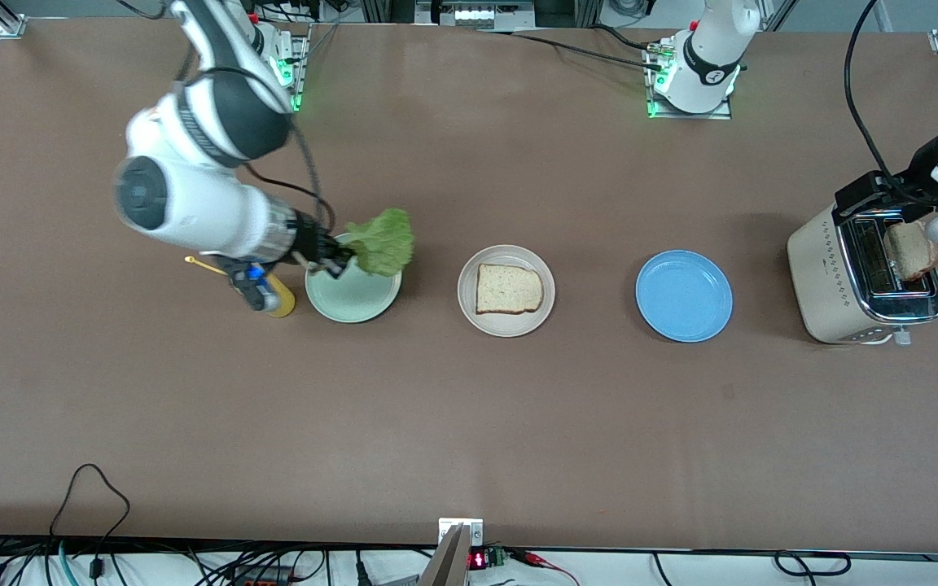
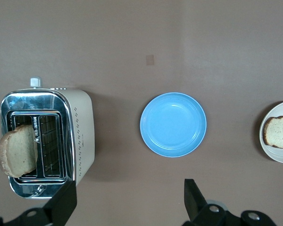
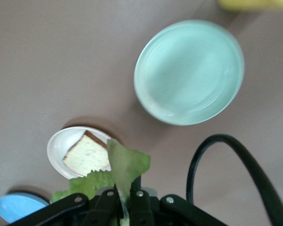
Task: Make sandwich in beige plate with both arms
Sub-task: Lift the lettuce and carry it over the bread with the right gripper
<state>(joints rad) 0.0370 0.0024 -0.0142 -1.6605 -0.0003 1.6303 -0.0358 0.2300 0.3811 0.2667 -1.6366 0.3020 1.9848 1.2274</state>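
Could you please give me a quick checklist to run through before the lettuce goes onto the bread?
1. Lettuce leaf gripped by the right pincer: ok, shut on the leaf above the mint green plate.
2. Bottom toast slice lying in the beige plate: ok.
3. Leaf over the beige plate: not ok, it hangs over the mint plate's edge.
4. Left pincer clear of the beige plate: ok, open above the table by the toaster.
5. Second slice ready: ok, sticking up from a toaster slot.
6. Blue plate holds nothing: ok.
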